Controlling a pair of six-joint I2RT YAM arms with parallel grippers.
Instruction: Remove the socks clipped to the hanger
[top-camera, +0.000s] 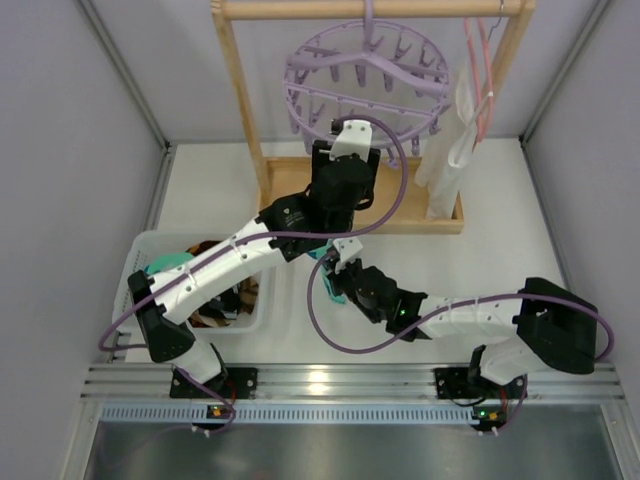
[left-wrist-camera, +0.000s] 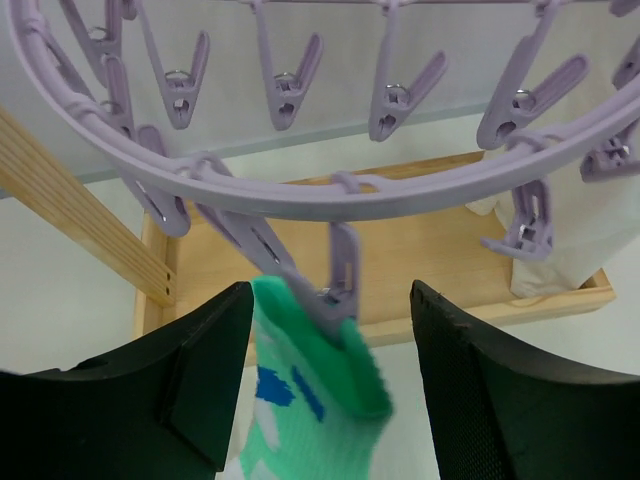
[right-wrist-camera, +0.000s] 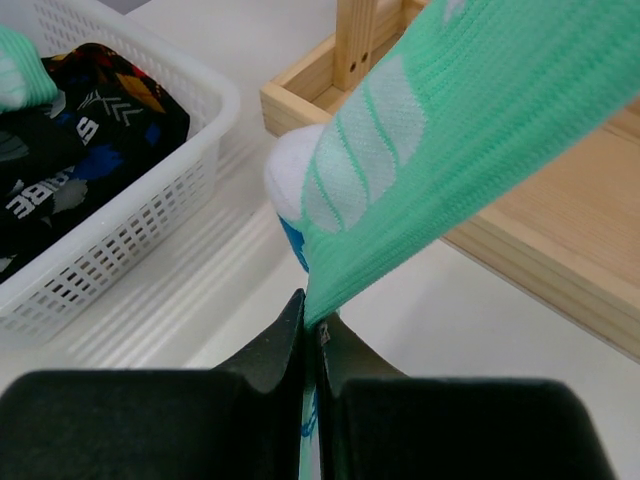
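While socks (right-wrist-camera: 90, 110) lay in the basket (right-wrist-camera: 150, 225), one green sock (left-wrist-camera: 310, 395) hung clipped; right gripper (right-wrist-camera: 312, 330) pinched it, left gripper (left-wrist-camera: 330, 300) gaped.

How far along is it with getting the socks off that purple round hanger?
Done: dark patterned socks lie in the white plastic basket. In hand: a green-and-white sock hangs from one peg of the round lavender plastic hanger; the right gripper is shut on its lower part, the open left gripper flanks the peg. Left: free this sock; no other clipped one shows.
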